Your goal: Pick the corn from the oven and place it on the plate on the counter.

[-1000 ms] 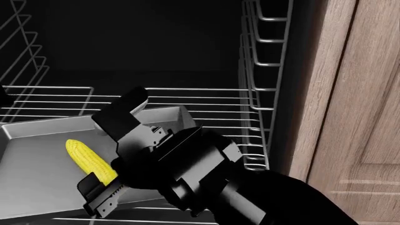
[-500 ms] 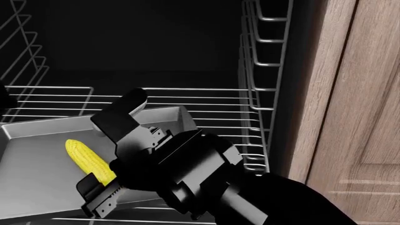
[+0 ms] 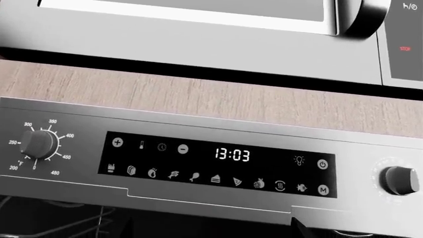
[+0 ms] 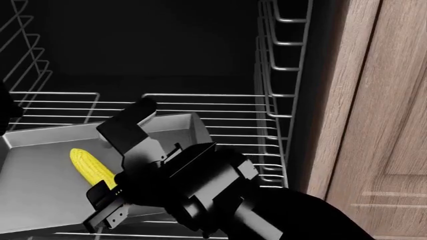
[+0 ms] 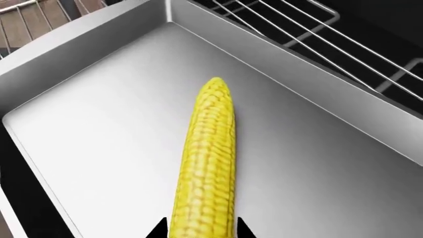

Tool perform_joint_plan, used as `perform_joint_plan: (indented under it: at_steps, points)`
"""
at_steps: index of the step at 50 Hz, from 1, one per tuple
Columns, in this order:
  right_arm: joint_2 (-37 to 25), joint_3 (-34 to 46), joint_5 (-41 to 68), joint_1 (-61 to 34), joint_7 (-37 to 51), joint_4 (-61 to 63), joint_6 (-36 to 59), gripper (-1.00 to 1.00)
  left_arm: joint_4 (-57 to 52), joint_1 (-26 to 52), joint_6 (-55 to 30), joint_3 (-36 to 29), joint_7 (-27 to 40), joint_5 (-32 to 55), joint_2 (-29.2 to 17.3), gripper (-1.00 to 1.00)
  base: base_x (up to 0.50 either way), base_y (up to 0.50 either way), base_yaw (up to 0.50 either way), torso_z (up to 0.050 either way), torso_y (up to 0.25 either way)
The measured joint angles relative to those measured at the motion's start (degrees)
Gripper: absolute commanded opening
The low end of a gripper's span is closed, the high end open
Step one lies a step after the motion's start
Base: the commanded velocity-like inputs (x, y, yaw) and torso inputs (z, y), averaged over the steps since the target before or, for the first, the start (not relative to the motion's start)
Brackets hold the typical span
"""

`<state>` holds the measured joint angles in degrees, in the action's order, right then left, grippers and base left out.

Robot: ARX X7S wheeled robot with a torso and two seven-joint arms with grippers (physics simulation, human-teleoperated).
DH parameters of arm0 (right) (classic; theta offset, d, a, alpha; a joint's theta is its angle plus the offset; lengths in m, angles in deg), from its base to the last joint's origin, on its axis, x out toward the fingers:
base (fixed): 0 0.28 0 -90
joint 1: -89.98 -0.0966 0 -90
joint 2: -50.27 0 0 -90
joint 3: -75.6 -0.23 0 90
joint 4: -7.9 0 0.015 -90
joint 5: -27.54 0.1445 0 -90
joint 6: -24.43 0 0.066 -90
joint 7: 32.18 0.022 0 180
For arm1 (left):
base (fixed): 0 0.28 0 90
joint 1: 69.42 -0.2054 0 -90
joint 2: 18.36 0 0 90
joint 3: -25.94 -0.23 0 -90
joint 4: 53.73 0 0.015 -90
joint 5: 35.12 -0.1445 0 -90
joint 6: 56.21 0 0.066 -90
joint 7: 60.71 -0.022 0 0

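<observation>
The yellow corn (image 4: pixel 90 167) (image 5: pixel 206 168) lies flat on the grey tray (image 4: pixel 33 190) (image 5: pixel 99 129), which rests on a wire rack of the oven (image 4: pixel 220 107). My right gripper (image 4: pixel 119 167) (image 5: pixel 201 233) is closed on the corn and reaches into the oven. Its dark fingertips (image 5: pixel 160 230) press on either side of the cob's near end. My left gripper (image 3: pixel 211 234) is open and holds nothing. It faces the oven's control panel (image 3: pixel 218 166) from outside. The plate and the counter are out of view.
Wire side rails (image 4: pixel 277 75) line the cavity's right wall, and a brown wooden cabinet (image 4: pixel 380 125) stands beyond it. More rails (image 4: pixel 27 55) line the left wall. The tray's raised rim (image 5: pixel 278 64) runs alongside the cob. Knobs (image 3: pixel 38 144) (image 3: pixel 399 179) flank the clock display.
My right gripper has shifted slightly over the cob's near end. The corn has not moved. A dark shape has edged in at the head view's left border.
</observation>
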<state>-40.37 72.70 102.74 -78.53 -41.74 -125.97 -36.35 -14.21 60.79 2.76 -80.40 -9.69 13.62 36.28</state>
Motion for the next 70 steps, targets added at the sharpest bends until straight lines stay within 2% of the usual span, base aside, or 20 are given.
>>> perform_joint_plan:
  at_steps: [15,31,70]
  points:
    - [0.01,0.85,1.25,-0.07,-0.42,-0.83,-0.97,-1.00,0.33,0.82,-0.36,-0.73,0.10,0.11,0.21,1.00,0.00,0.00,0.00,-0.001,0.000]
    - [0.47,2.22,4.17,-1.34,-0.11,-0.92,-3.07,-1.00,-1.97,5.97,-4.72,-1.38,3.61,4.30,0.42,1.00,0.00,0.00,0.00,0.000,0.000]
    - [0.61,3.07,14.82,-9.59,1.61,2.32,-8.83,-1.00,-5.60,28.35,-17.42,-4.09,20.38,26.01,2.91,1.00,0.00,0.00,0.00,0.000,0.000]
